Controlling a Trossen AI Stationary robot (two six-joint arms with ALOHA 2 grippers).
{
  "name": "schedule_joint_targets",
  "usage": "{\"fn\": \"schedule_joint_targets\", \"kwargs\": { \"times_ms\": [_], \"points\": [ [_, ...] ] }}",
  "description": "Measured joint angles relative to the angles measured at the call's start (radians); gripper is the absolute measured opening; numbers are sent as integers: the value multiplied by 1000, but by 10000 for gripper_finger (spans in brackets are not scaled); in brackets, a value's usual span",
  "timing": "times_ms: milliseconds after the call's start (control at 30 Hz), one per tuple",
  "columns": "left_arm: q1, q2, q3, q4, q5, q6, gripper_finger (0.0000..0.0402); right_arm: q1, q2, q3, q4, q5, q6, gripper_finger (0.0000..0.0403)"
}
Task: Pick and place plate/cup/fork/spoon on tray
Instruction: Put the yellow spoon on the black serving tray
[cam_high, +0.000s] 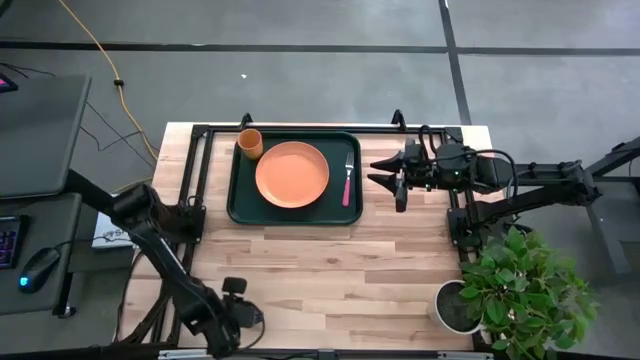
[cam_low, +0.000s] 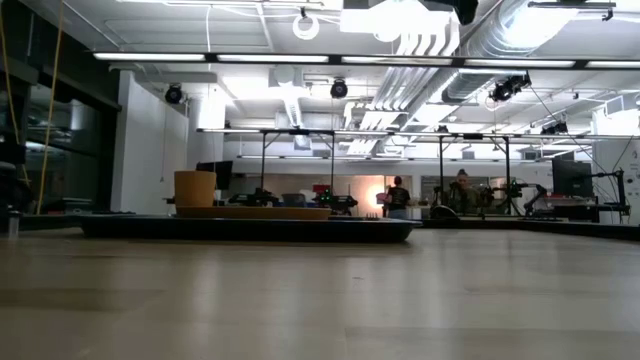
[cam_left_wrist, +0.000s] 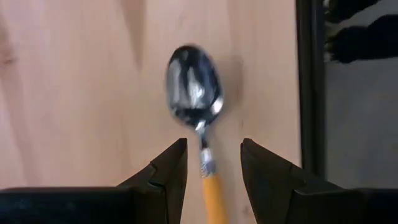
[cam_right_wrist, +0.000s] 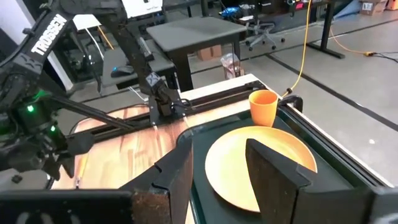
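You had the left gripper (cam_left_wrist: 211, 168) down at the near edge of the table, left of centre, with its two fingers still a little above the spoon (cam_left_wrist: 198, 118). The spoon lay flat on the bare wood, well apart from the tray (cam_high: 240, 200), which sat at the far side. Its long axis ran straight out from your gripper: the orange handle passed under the gap between the fingers and the metal bowl pointed away, beyond the tips. That line-up was what your next move hung on, since the fingers still had to go down to either side of the handle and close across it. They were apart, with wood showing on both sides of the handle, so nothing was gripped yet.

The plate (cam_high: 292, 174), the cup (cam_high: 250, 144) and the fork (cam_high: 348, 178) were already on the tray, so the spoon looked like your last item.

Your right gripper (cam_high: 385, 172) waited just right of the tray, fingers spread and empty. The left arm was plainly the nearer one.
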Motion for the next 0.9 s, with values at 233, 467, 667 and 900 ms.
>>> {"fn": "schedule_joint_targets", "kwargs": {
  "times_ms": [233,467,667,900],
  "points": [
    [10,17,-17,63,32,-81,133,0,0,0,-36,0,49,142],
    [-4,9,-145,210,57,-158,133,0,1,0,-64,0,56,142],
    [-1,8,-160,208,-1,-110,133,0,2,0,-66,0,56,142],
    [-1,10,-160,200,15,-69,133,0,2,0,-66,0,53,142]
  ]
}}
